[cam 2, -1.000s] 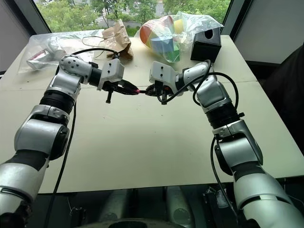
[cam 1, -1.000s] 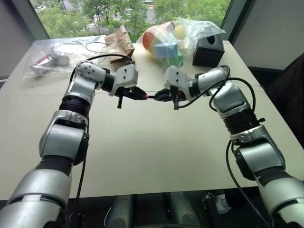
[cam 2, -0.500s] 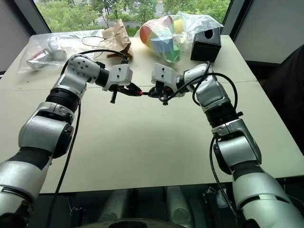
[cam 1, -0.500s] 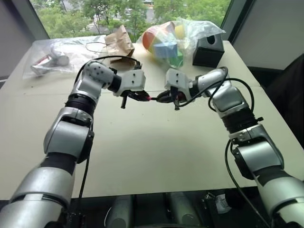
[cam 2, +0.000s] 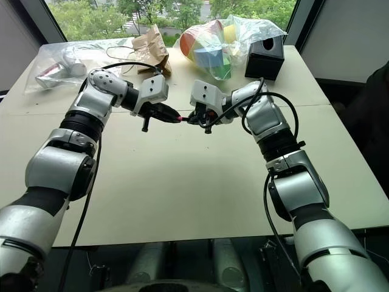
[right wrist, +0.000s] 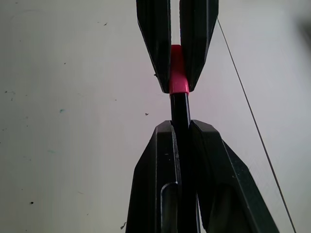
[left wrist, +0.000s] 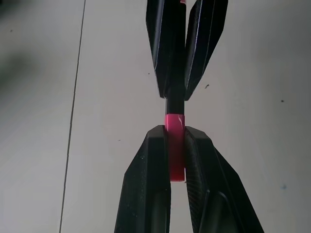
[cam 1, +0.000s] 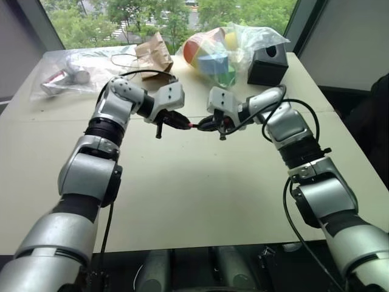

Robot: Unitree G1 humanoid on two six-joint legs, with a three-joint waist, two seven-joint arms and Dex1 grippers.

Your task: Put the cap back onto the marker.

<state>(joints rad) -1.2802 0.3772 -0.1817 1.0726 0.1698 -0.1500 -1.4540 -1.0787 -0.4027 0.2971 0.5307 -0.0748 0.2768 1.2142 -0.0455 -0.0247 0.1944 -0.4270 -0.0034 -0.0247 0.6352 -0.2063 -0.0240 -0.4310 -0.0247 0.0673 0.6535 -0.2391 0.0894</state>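
Above the middle of the surface [cam 1: 182, 201], the left claw [left wrist: 176, 160] is clamped on the pink cap [left wrist: 175, 145]. The right claw [right wrist: 181, 141], tip to tip opposite it, is clamped on the dark marker [right wrist: 180, 109]. Marker and cap share one axis, the marker's end meeting the cap's mouth; seating looks finished.

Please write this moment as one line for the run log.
left gripper: shut on cap | right gripper: shut on marker | cap meets marker end, above table
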